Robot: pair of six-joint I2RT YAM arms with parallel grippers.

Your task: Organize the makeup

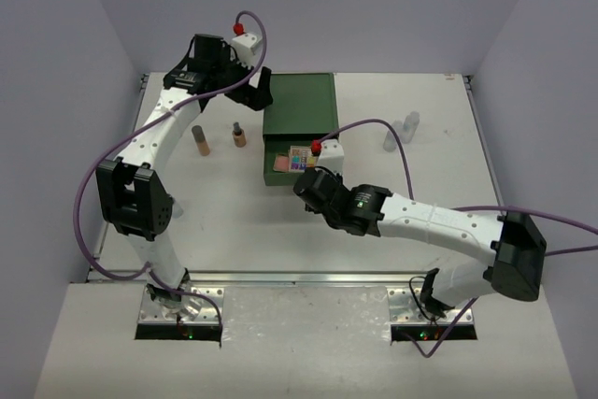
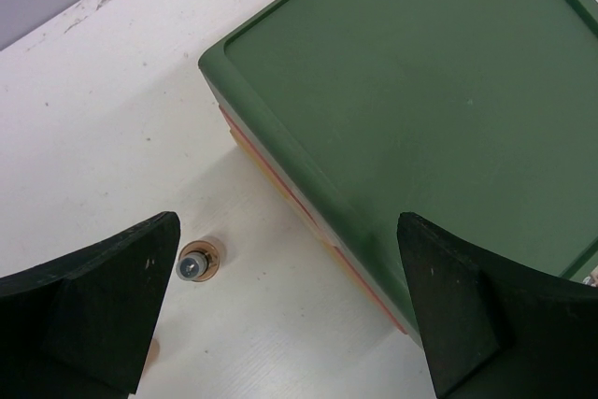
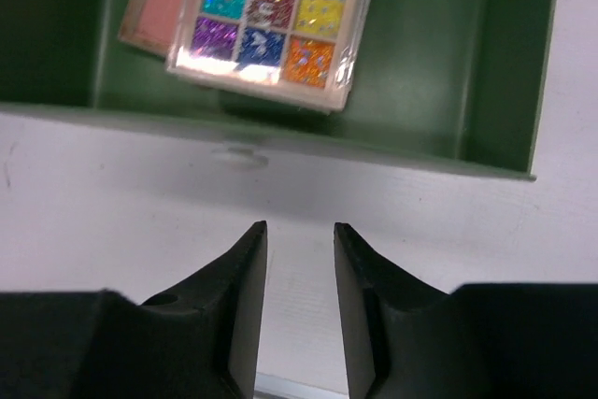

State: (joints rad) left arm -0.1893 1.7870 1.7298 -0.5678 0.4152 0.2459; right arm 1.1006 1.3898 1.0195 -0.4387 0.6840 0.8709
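A green drawer (image 3: 280,133) stands pulled out of the green box (image 1: 299,107). In it a square multicolour eyeshadow palette (image 3: 271,16) lies partly over a pink compact (image 3: 154,8); both also show from above, palette (image 1: 300,156) and compact (image 1: 278,164). My right gripper (image 3: 299,235) hovers over the table just in front of the drawer, jaws a narrow gap apart with nothing between them. My left gripper (image 2: 290,324) is wide open and empty above the box's left edge (image 2: 308,203). Two peach tubes (image 1: 200,140) (image 1: 239,135) stand left of the box; both show from above (image 2: 199,262).
Two small clear bottles (image 1: 411,122) (image 1: 391,140) stand on the table to the right of the box. Orange and yellow drawer fronts (image 2: 318,240) show under the green lid. Grey walls close in the table at the back and sides.
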